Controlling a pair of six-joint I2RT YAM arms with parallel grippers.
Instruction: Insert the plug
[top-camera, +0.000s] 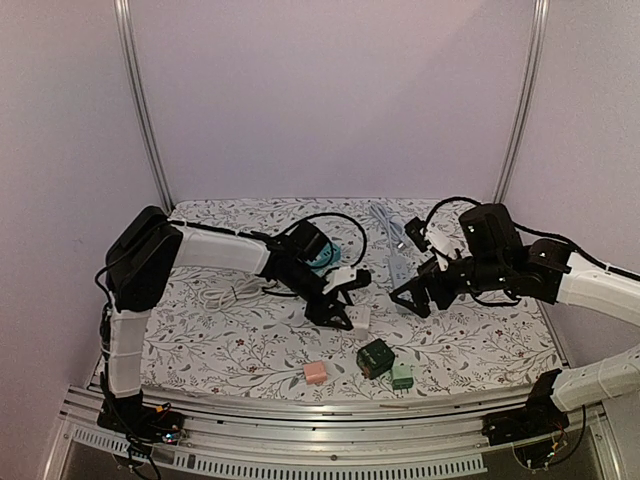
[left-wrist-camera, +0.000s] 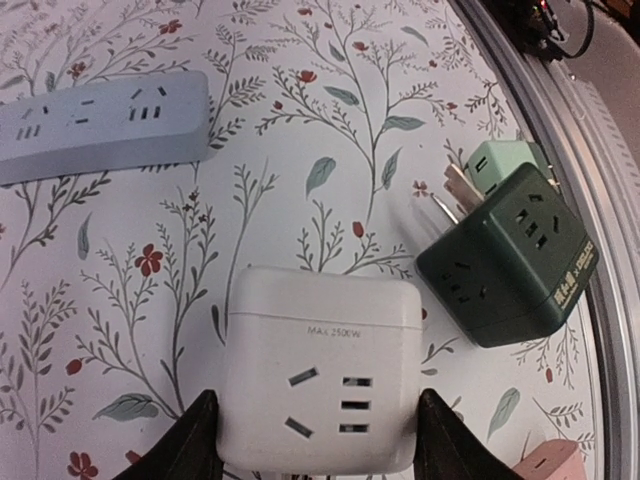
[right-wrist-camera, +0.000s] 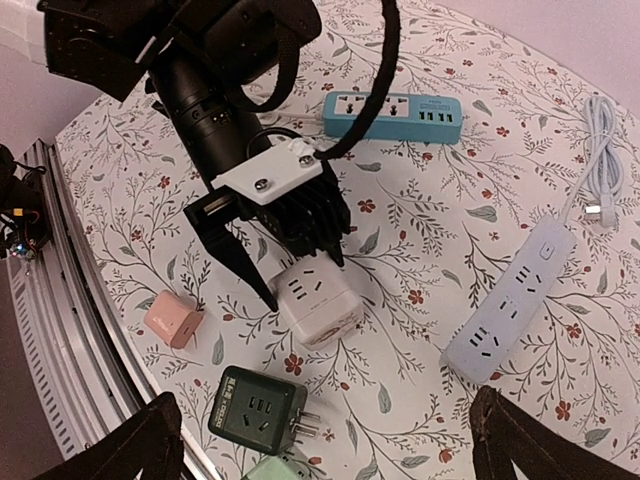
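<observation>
White cube adapter (left-wrist-camera: 320, 360), near the grey power strip (left-wrist-camera: 100, 125), sits between the left gripper's (left-wrist-camera: 318, 450) jaws; grip indiscernible. Right gripper (right-wrist-camera: 325, 445), beside the strip, gapes empty. Uneven closure could twist the adapter.

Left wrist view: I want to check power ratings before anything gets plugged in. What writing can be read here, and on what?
"MAX 2500W": on the white cube adapter, printed above the sockets on the face turned to the camera.
Yellow print on the side of the dark green cube adapter: too small and blurred to read.
Pale grey power strip: no readable writing.
</observation>
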